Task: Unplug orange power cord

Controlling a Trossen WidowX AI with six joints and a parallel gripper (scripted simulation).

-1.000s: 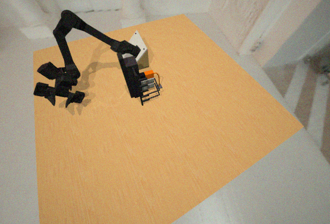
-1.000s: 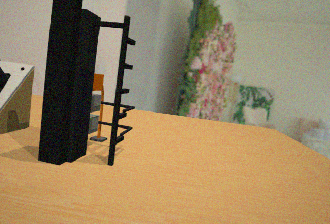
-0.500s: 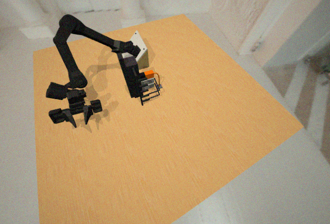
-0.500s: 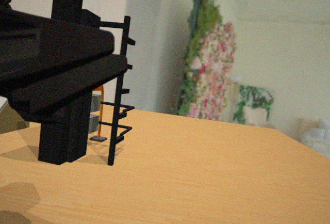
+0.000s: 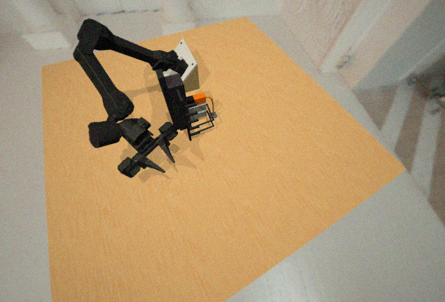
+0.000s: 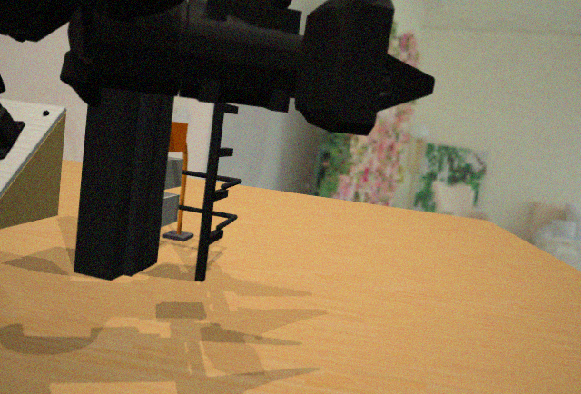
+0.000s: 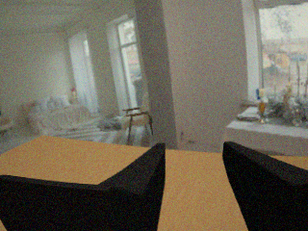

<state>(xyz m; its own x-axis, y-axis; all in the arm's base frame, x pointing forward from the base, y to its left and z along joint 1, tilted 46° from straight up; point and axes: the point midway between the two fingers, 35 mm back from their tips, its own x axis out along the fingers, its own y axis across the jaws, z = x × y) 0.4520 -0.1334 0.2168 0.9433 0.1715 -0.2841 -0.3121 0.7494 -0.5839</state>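
The black power strip point(image 5: 172, 101) point(image 6: 122, 192) stands upright on the table. The orange plug point(image 5: 199, 98) point(image 6: 178, 136) sits at the strip's side, above grey plugs point(image 5: 198, 111) point(image 6: 174, 172). Its orange cord point(image 5: 213, 104) point(image 6: 183, 188) runs down to a small dark grey foot point(image 5: 215, 115) point(image 6: 178, 235). My gripper point(image 5: 170, 167) point(image 7: 193, 150) is partly open, with nothing between its fingers. In the top view it is in front of the strip, away from the plug. In the exterior view the arm covers the strip's upper part. The plug and strip are out of the wrist view.
A thin black rail frame point(image 5: 201, 132) point(image 6: 210, 169) with bars stands beside the strip, on the plug side. A white sloped panel point(image 5: 187, 56) point(image 6: 23, 145) on an olive box is behind the strip. The wooden table point(image 5: 251, 184) point(image 6: 398, 286) point(image 7: 192, 192) lies beneath everything.
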